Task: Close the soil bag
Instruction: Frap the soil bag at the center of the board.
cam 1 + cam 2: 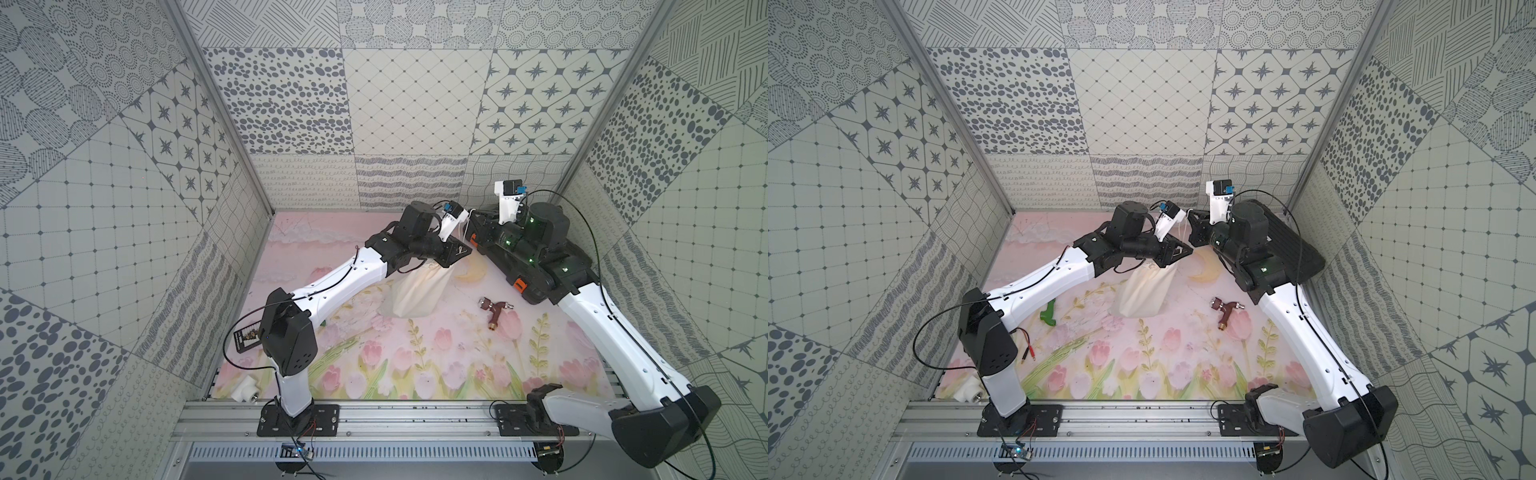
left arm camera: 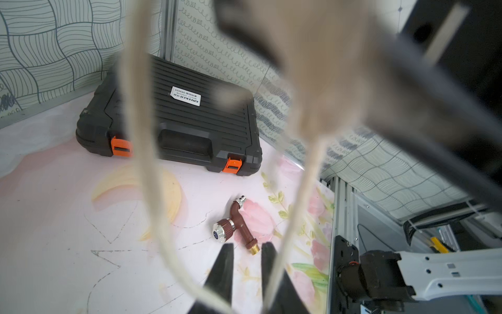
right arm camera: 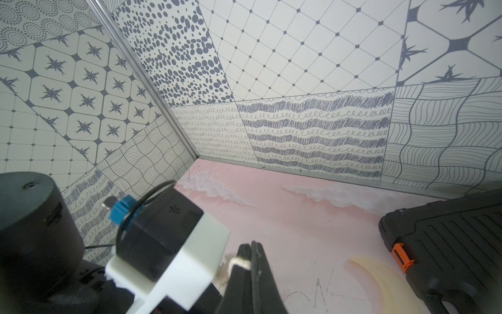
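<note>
The soil bag [image 1: 417, 297] [image 1: 1142, 297], a cream cloth pouch, stands mid-table with its gathered neck hidden under my left wrist. My left gripper [image 1: 459, 249] [image 2: 247, 244] hovers over the neck, fingertips a narrow gap apart. Two blurred strands of the white cord [image 2: 146, 152] run down across its fingers and leave the view still apart at their roots. Whether they are pinched there is cut off by the frame edge. My right gripper [image 1: 473, 226] [image 3: 250, 244] sits just beyond, jaws pressed together on a bit of white cord [image 3: 239, 262].
A black ribbed case [image 2: 176, 122] [image 1: 1291, 245] with orange latches lies at the back right, under my right arm. A brown tap [image 1: 494, 313] [image 2: 236, 223] lies right of the bag. Near the left arm are a green piece [image 1: 1049, 313], a card [image 1: 245, 338] and a white fitting [image 1: 245, 388].
</note>
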Available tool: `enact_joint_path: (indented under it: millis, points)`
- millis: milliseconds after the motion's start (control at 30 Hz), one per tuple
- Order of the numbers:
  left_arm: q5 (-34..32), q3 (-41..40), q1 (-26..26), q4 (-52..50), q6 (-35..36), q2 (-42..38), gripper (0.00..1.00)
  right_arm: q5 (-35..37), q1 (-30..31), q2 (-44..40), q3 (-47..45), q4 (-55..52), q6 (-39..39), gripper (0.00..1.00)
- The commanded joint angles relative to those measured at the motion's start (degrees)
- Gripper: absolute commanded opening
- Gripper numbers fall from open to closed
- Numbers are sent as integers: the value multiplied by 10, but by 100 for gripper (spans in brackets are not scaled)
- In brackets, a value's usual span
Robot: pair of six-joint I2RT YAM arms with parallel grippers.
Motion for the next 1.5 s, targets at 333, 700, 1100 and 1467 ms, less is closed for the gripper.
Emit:
enact_joint_path:
  millis: [333,700,1100,1467]
  points:
    - [-185,-170,-3,-139,34,-38,10,103,-89,-28,67,-15,0,0]
    - [-240,-265,7,-175,30,-76,20,113,-132,-22,99,-16,24,0]
    - [-319,-300,111,-208,-3,-168,0,49,-184,-15,71,-22,51,0]
    - [-320,-108,156,-236,58,-186,0,-115,-106,83,40,15,42,10]
